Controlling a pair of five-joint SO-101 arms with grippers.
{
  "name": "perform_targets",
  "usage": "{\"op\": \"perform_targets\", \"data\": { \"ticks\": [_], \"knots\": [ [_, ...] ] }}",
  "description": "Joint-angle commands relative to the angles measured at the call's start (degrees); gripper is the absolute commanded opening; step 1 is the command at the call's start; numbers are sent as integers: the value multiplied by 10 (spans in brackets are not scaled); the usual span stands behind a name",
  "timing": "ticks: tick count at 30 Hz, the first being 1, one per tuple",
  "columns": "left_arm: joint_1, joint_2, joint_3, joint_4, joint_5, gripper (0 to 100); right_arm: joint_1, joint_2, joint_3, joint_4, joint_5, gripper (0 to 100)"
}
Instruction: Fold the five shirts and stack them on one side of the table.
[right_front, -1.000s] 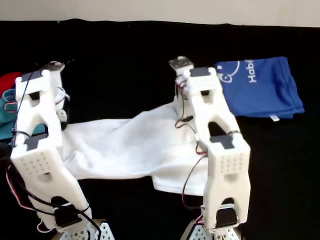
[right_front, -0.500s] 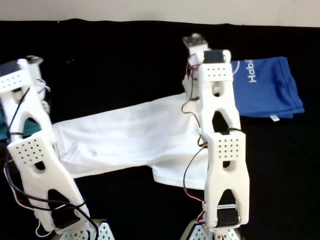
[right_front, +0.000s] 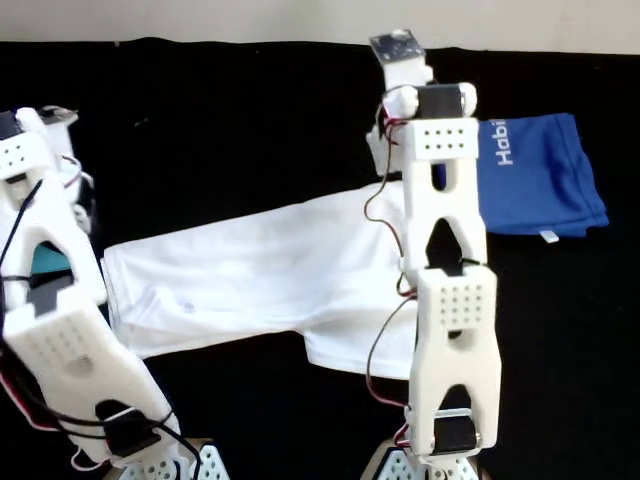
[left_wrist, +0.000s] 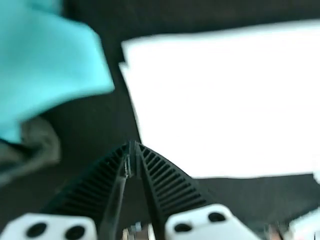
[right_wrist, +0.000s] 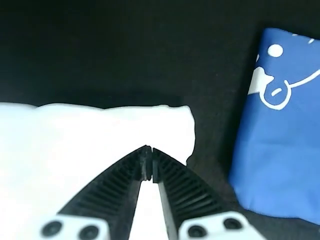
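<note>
White shirt (right_front: 250, 275): spread across centre of frame. Blue shirt (right_front: 535, 175): folded, upper right. Left gripper (left_wrist: 131, 150), right gripper (right_wrist: 148, 155): jaws pressed together.

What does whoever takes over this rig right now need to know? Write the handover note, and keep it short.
Left gripper: jaws together, nothing visible between them, over the bare table just off the edge of the white shirt.
Right gripper: jaws together, over the white shirt's corner nearest the blue shirt.
White shirt: spread mid-table between the arms, not yet folded compact.
Blue shirt: folded, on the right arm's side.
Teal shirt: bunched by the left arm.
Done: one shirt folded and placed.
Left: fold the white shirt, stack it on the blue, then the teal shirt and any others.
</note>
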Motion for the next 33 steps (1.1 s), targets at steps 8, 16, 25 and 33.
{"op": "perform_targets", "data": {
  "ticks": [8,16,25,33],
  "knots": [
    [56,-269,470,-266,-4,9,-64,-339,352,4,-2,15],
    [55,-384,656,-370,-5,9,-67,-367,451,3,-2,15],
    [-17,-529,720,-304,-57,8,-68,-419,456,6,-2,15],
    [63,-623,696,-353,25,8,-68,-438,466,5,-4,15]
  ]
}}
